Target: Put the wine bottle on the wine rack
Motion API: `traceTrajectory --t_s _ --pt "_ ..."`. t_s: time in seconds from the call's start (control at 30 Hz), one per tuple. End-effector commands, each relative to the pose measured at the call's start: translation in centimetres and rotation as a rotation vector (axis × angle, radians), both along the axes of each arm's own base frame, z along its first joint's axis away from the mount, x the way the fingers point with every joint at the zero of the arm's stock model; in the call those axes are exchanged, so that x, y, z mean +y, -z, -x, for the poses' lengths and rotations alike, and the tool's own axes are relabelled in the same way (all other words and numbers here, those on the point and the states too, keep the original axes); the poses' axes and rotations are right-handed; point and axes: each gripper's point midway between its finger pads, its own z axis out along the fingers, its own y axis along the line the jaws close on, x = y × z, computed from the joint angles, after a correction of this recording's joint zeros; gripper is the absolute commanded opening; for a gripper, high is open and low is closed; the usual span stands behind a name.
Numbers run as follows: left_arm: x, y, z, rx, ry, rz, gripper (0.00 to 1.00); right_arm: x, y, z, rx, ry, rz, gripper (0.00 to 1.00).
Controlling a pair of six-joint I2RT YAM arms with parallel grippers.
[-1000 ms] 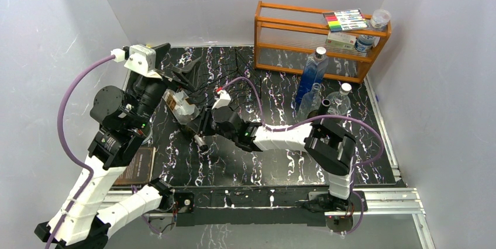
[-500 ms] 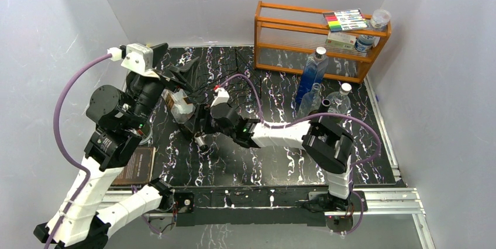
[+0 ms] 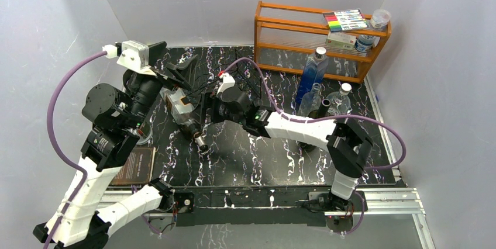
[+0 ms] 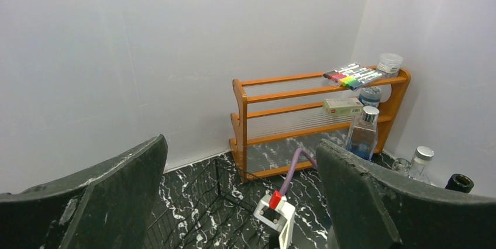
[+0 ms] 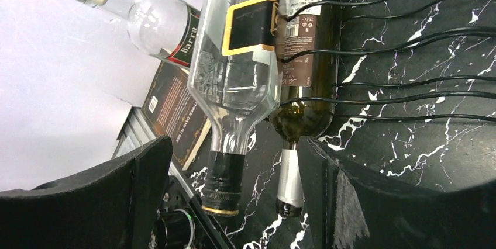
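A: Entry one, left gripper?

B: Left gripper [image 4: 240,144] is hanging raised, fingers spread full wide and carrying nothing. Below and ahead of it the rack [image 4: 196,217] is showing as black wire lattice. The orange shelf [image 4: 281,94] is standing farther beyond.

A: Entry two, the wine bottle?

B: Wine bottle [image 5: 307,68], dark green with a brown label, is lying on its side just ahead of the right gripper [image 5: 234,141]. Its neck is pointing back toward the hand. Rack wires are crossing its body, so it is resting in the rack.

A: Anything listed with it?

B: A clear bottle [image 5: 234,68] with a black, gold-edged label is lying close alongside, neck also toward the hand. Whether it is leaning on the wine bottle or only overlapping it in view, I cannot tell. Farther out to that side a second clear bottle [image 5: 155,24] is standing and a book [image 5: 175,114] is lying off the rack.

A: Entry three, right gripper?

B: Its jaws are standing wide with nothing between the pads. Both necks are lying ahead of the fingers, untouched as far as the wrist view shows.

A: Status?

B: The placing is looking done, since the bottle is sitting on the rack and is free of both hands. What is remaining, I judge, is backing the right arm away without nudging the necks. How firmly the bottle is seated, I cannot tell.
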Motion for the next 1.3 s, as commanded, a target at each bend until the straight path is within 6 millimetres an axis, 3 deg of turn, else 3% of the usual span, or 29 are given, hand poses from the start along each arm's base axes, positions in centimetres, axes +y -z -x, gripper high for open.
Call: traceTrajectory --t_s 0.0,0.23,0.4,0.47,0.57,0.7,0.8,0.93,1.13,1.27 --pt "0.5 -1.5 0.7 -0.027 0.005 0.027 0.98 -1.1 -4.8 0.3 -0.1 -0.027 0.008 0.88" --pt "0.4 -1.7 0.8 -0.005 0.012 0.003 0.98 -6.2 -8.5 -0.7 -0.219 0.064 0.064 0.85" --pt "0.0 -0.4 0.6 0.039 0.021 -0.036 0.98 -11.9 -11.4 -2.2 -0.314 0.185 0.163 0.85" --pt "-0.3 1.0 0.4 0.077 0.03 -0.063 0.98 -14.6 -12.2 -2.8 -0.33 0.238 0.205 0.86" --pt "-1.2 4.3 0.2 0.169 0.063 -0.109 0.98 -18.6 -13.7 -3.3 -0.36 0.311 0.26 0.86" --pt "-2.8 10.4 -0.1 0.337 0.121 -0.142 0.98 -22.8 -15.8 -2.8 -0.409 0.368 0.319 0.86" --pt "-3.8 15.3 -0.3 0.465 0.149 -0.132 0.98 -24.8 -17.0 -2.0 -0.431 0.374 0.354 0.86" --pt "-4.5 18.7 -0.5 0.572 0.146 -0.087 0.98 -27.5 -18.3 -1.1 -0.432 0.41 0.396 0.86" --pt "-4.8 19.7 -0.3 0.583 0.168 -0.107 0.98 -31.6 -18.5 0.0 -0.405 0.491 0.486 0.87" --pt "-4.3 18.4 -0.3 0.435 0.166 -0.081 0.98 -34.2 -18.1 1.0 -0.362 0.553 0.52 0.89"
